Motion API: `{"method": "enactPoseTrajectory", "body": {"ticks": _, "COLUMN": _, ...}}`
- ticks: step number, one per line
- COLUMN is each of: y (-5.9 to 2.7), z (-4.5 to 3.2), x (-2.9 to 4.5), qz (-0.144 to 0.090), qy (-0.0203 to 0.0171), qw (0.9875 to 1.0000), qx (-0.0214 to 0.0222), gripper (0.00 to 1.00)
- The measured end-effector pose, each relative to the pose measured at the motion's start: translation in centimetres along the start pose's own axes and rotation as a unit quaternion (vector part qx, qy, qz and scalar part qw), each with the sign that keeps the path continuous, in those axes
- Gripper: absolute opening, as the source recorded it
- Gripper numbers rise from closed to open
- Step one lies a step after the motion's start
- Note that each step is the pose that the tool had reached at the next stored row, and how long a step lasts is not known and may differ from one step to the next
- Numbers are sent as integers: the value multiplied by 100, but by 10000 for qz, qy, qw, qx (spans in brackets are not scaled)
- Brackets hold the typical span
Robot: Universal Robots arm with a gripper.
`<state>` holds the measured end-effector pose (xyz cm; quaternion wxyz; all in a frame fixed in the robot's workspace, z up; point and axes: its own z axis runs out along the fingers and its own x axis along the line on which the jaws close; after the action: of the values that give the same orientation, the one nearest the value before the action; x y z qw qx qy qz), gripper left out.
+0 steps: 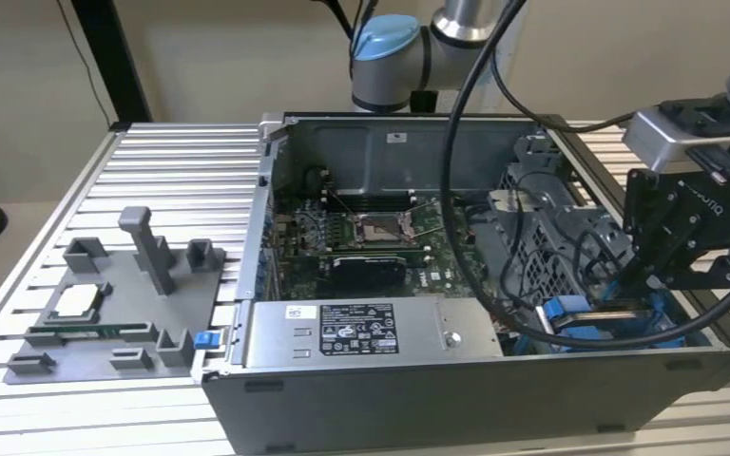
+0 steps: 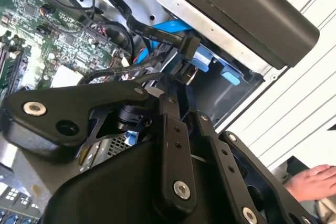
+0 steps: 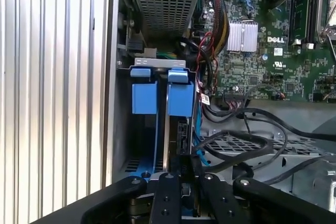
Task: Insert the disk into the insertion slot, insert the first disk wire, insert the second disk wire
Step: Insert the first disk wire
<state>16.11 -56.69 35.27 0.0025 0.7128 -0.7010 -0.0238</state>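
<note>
Holding gripper [image 3: 182, 169] low at drive bay [image 3: 157, 65]: disk [image 3: 181, 99] sits in slot, so my fingers pinch together at black wire connector [image 2: 189, 48], end-on, likely for seating it.

The disk [image 3: 181, 99] stands on edge in the insertion slot [image 3: 152, 62], deep in the corner of the computer case [image 1: 467, 399] at the exterior view's right. Its bright blue carrier frame hugs a thin dark drive body, with a blue tab at one end. In the second wrist view a flat black disk wire [image 2: 157, 39] crosses a blue cable. The wire's plug [image 2: 188, 51] meets the disk's connector edge; whether it is fully seated, I cannot tell.
</note>
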Motion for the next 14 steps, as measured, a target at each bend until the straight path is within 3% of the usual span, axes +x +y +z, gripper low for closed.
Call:
{"method": "enactPoseTrajectory", "body": {"ticks": 3, "y": -13, "z": 10, "x": 3, "qz": 7, "qy": -129, "qw": 9999, "qx": 2, "gripper": 0}}
{"method": "enactPoseTrajectory", "body": {"ticks": 4, "y": -21, "z": 11, "x": 6, "qz": 9, "qy": -152, "qw": 9999, "qx": 3, "gripper": 0}}
{"method": "enactPoseTrajectory", "body": {"ticks": 8, "y": -67, "z": 12, "x": 29, "qz": 10, "qy": -159, "qw": 9999, "qx": -11, "gripper": 0}}
{"method": "enactPoseTrajectory", "body": {"ticks": 14, "y": -71, "z": 22, "x": 39, "qz": 45, "qy": -161, "qw": 9999, "qx": -12, "gripper": 0}}
